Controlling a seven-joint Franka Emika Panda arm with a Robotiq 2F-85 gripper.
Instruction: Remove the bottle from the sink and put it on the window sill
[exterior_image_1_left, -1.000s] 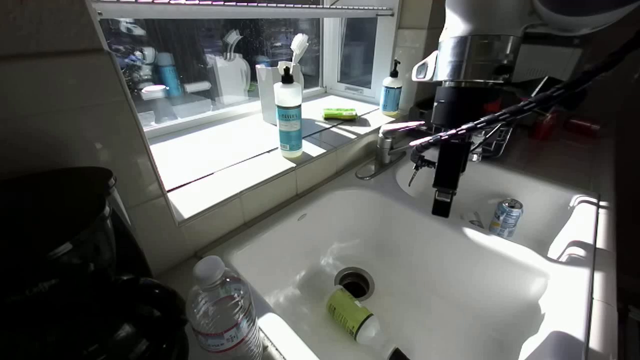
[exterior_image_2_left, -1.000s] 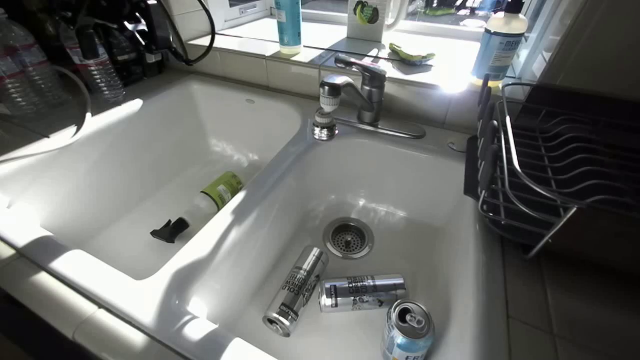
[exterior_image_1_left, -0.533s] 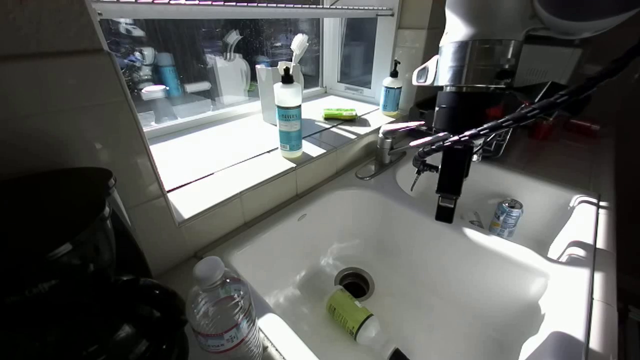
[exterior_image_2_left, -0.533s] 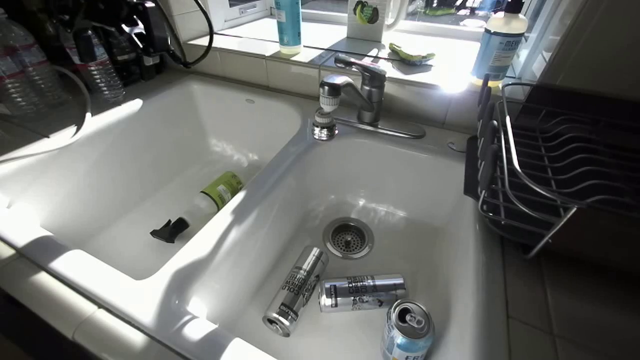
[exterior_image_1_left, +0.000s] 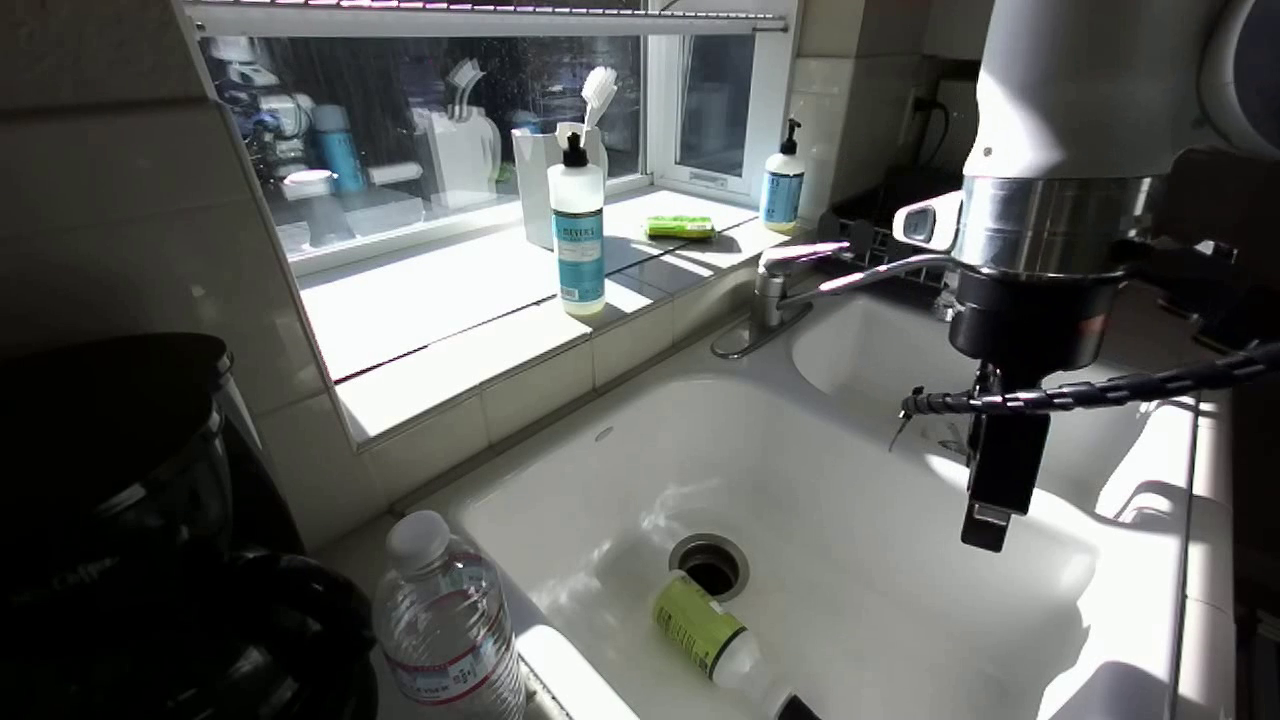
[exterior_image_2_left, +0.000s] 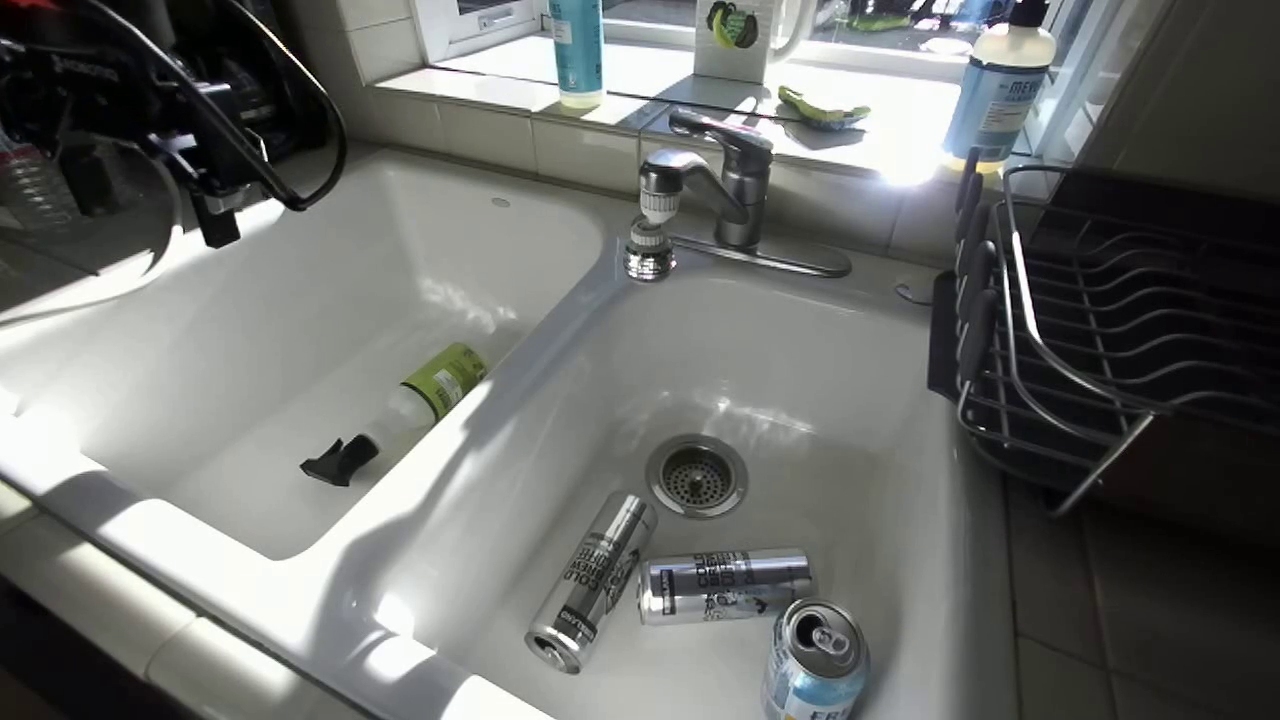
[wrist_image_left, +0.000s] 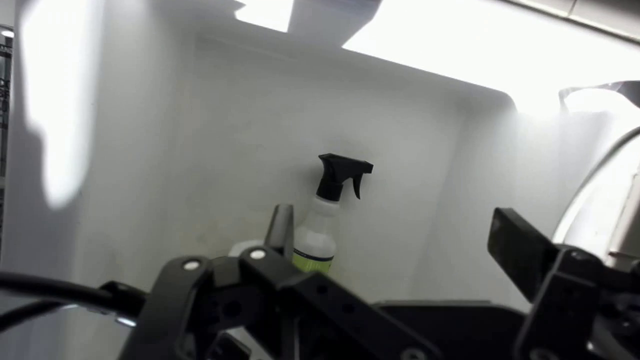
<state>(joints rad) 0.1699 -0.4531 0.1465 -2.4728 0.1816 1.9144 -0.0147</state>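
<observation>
Tool (wrist_image_left: 397, 237) spread above the sink (exterior_image_1_left: 850, 540), bottle (exterior_image_1_left: 698, 627) lying in it

In an exterior view, farthest left of the tool sits a black appliance (exterior_image_1_left: 110, 480), then a water bottle (exterior_image_1_left: 450, 615). On the window sill (exterior_image_1_left: 420, 300), upper left of the tool, come a white mug (exterior_image_1_left: 535, 185) holding a brush (exterior_image_1_left: 598, 95), an upright blue-labelled bottle (exterior_image_1_left: 578, 250) and a green packet (exterior_image_1_left: 680, 228). Next, lower left of the tool, the bottle lies on its side, its base just beside the drain (exterior_image_1_left: 708, 565) and its green label showing. Then come the chrome faucet (exterior_image_1_left: 768, 300) and, on the sill, a pump bottle (exterior_image_1_left: 782, 195), both upper left of the tool.

The tool hangs well apart from the bottle. In the wrist view its fingers (wrist_image_left: 520, 250) stand wide apart, the bottle's black trigger head (wrist_image_left: 341, 172) seen between them.

In an exterior view with the tool at upper left, two silver cans (exterior_image_2_left: 725, 588) lie and a blue can (exterior_image_2_left: 818, 660) stands in the adjoining basin (exterior_image_2_left: 800, 350), right of the tool, with a dish rack (exterior_image_2_left: 1030, 310) farthest right.
</observation>
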